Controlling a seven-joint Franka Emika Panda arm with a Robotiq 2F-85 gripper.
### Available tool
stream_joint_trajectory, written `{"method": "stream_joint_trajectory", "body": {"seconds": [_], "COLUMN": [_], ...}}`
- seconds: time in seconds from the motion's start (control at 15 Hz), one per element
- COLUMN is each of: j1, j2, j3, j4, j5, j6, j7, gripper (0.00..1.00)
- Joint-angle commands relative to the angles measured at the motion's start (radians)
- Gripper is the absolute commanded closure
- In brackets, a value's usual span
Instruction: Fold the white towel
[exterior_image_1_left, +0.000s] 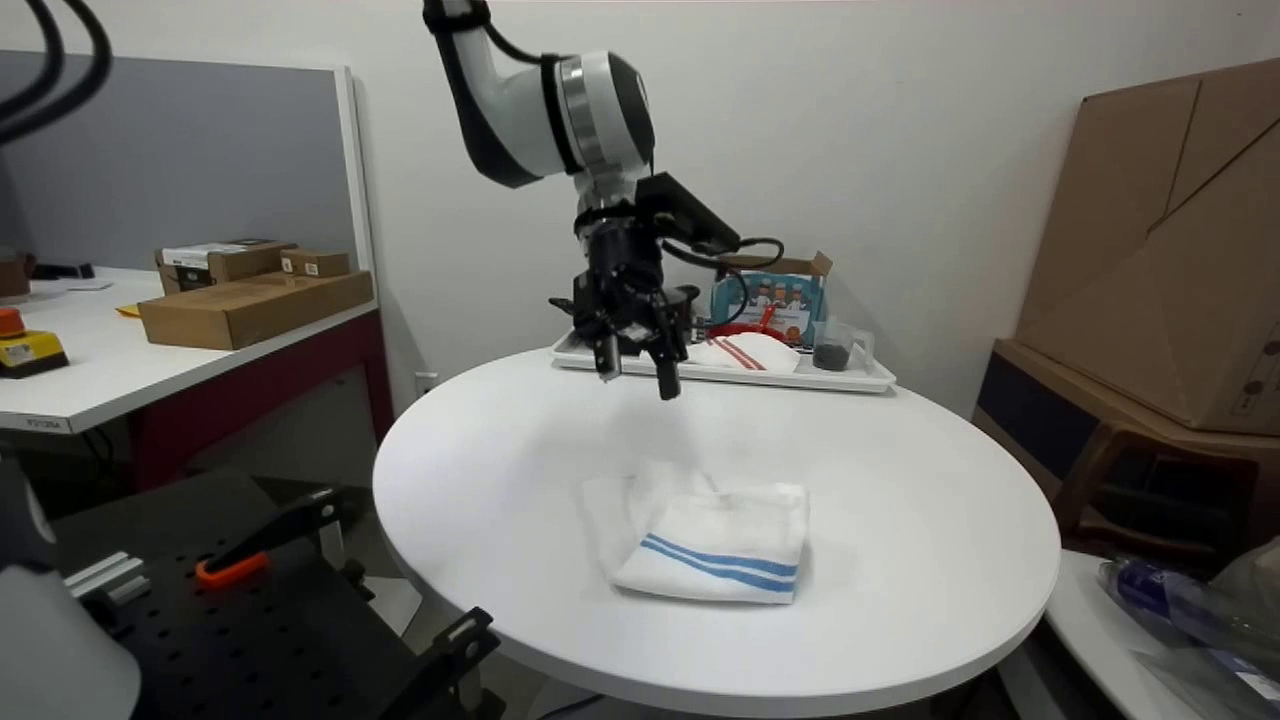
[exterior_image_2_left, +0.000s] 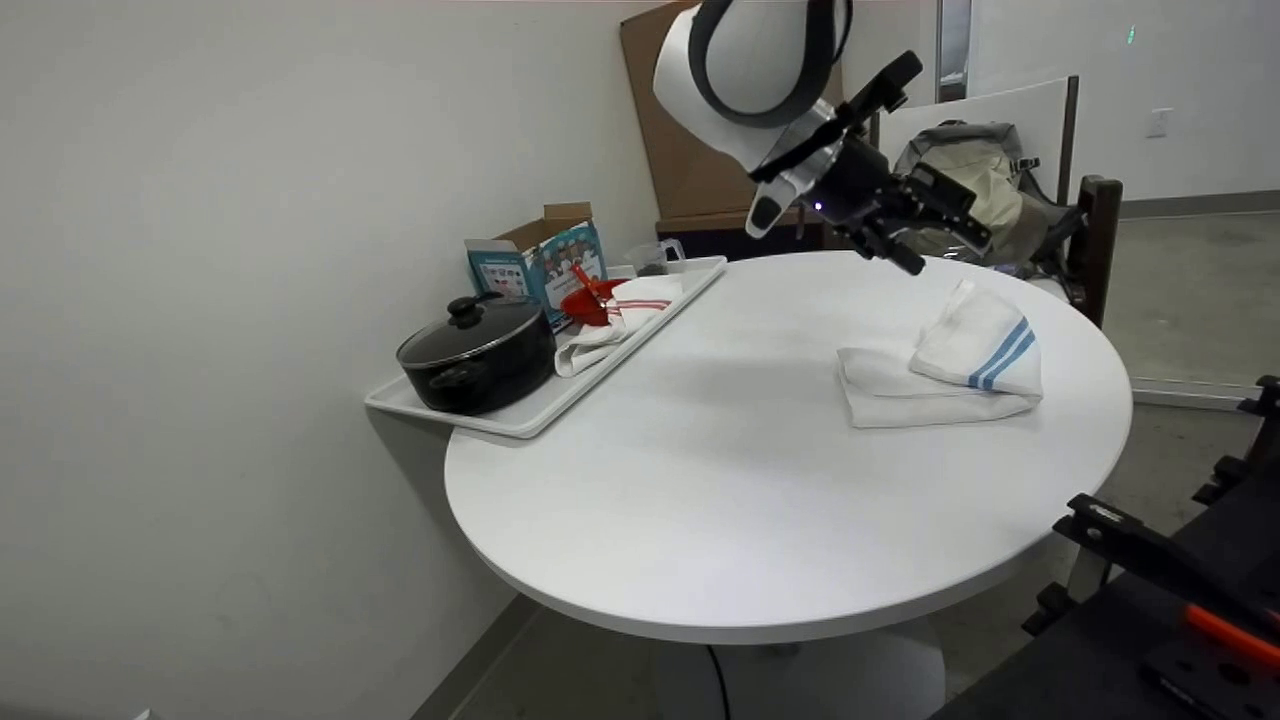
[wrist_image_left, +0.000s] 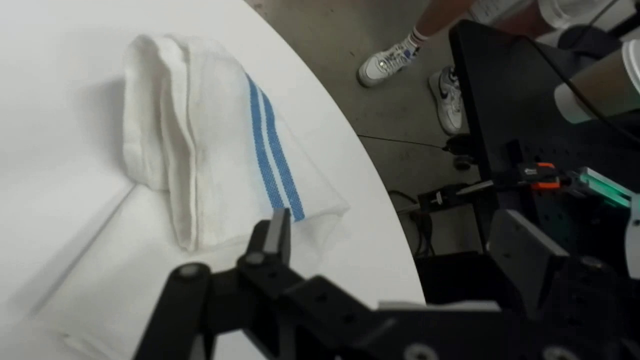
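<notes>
The white towel lies on the round white table. It also shows in an exterior view. One part is folded over the rest, with two blue stripes showing on the folded part. In the wrist view the towel has an open, raised fold on its left side and a flatter layer below. My gripper is above the table, apart from the towel and higher than it. It also shows in an exterior view. In the wrist view the gripper's fingers are wide apart with nothing between them.
A white tray at the wall side holds a black pot, a red bowl, a cloth with red stripes, a box and a clear cup. A black perforated stand borders the table.
</notes>
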Motion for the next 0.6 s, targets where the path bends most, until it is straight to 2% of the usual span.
{"method": "stream_joint_trajectory", "body": {"seconds": [0.0,0.2,0.53], "j1": [-0.040,-0.070,-0.095], "j2": [-0.113,-0.184,-0.295], "j3": [-0.043,-0.091,-0.148], "j4": [0.003,0.005,-0.078], "j5": [0.158,0.268,0.468], "j6": [-0.057,-0.095,-0.083], "j7": [-0.038,-0.024,0.055], "gripper": [0.00,0.00,0.00]}}
